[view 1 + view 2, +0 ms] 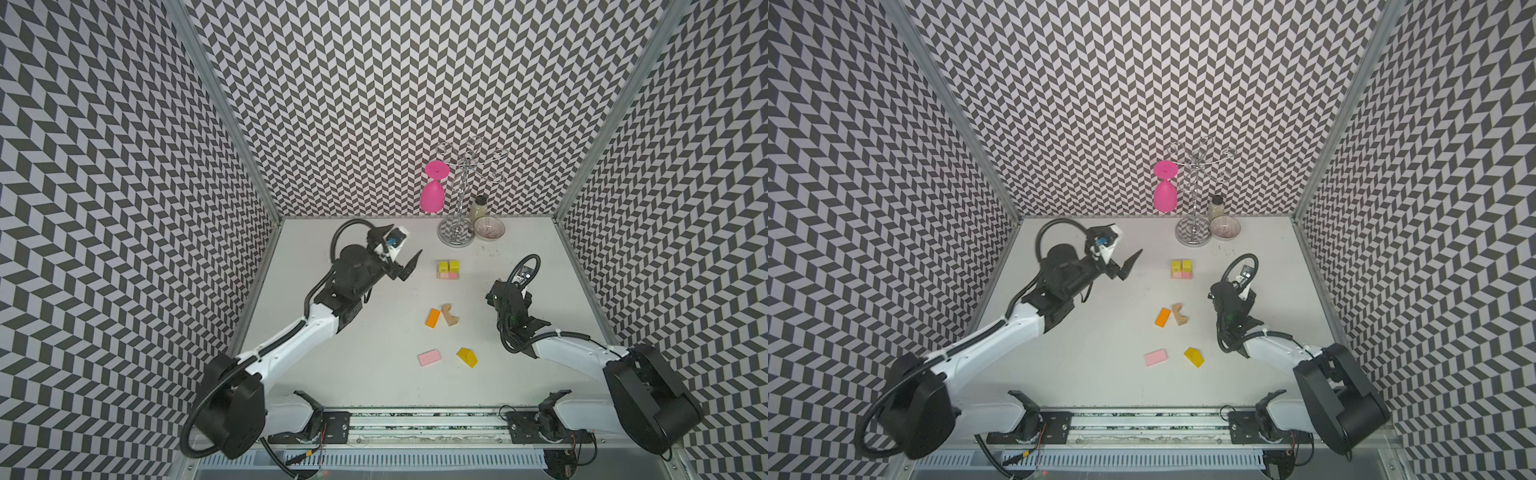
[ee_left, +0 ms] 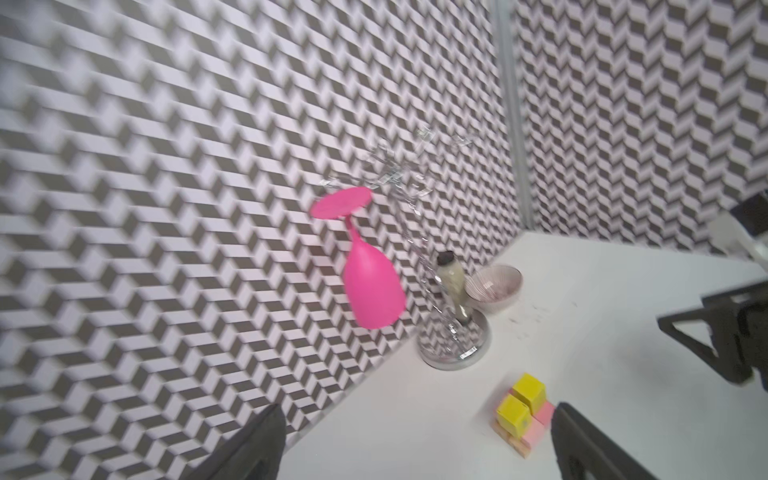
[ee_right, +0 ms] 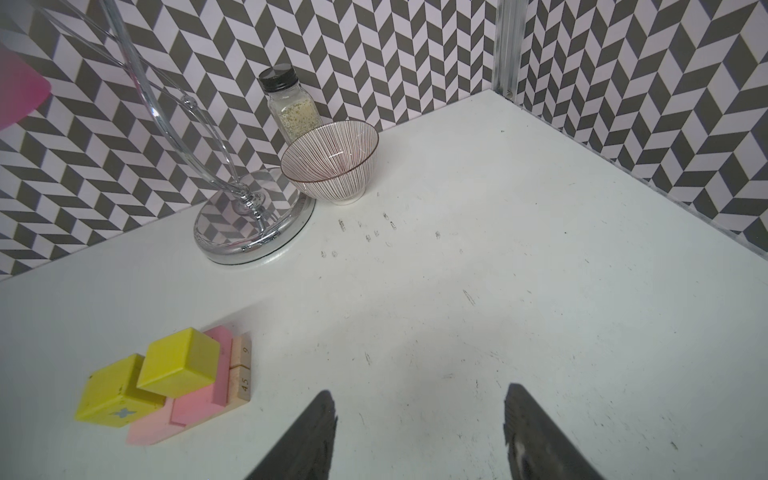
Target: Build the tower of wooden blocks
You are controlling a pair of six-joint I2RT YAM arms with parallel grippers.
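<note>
The tower (image 1: 448, 269) is a low stack near the back of the table: two yellow cubes (image 3: 174, 370) on pale pink bars over tan bars. My left gripper (image 2: 417, 409) hangs open and empty to the tower's left, clear of it; both top views show its fingers (image 1: 413, 262) spread. My right gripper (image 3: 419, 392) is open over bare table to the tower's right, with nothing between its jaws. Nearer the front lie loose wood blocks: an orange bar (image 1: 432, 318), a tan notched arch (image 1: 449, 314), a pink bar (image 1: 429, 357) and a yellow roof-shaped piece (image 1: 467, 357).
At the back right stand a chrome wire stand (image 1: 456, 235) with a magenta goblet (image 1: 432, 195) hanging upside down from it, a spice jar (image 1: 479, 208) and a striped bowl (image 1: 489, 228). Patterned walls enclose the table on three sides.
</note>
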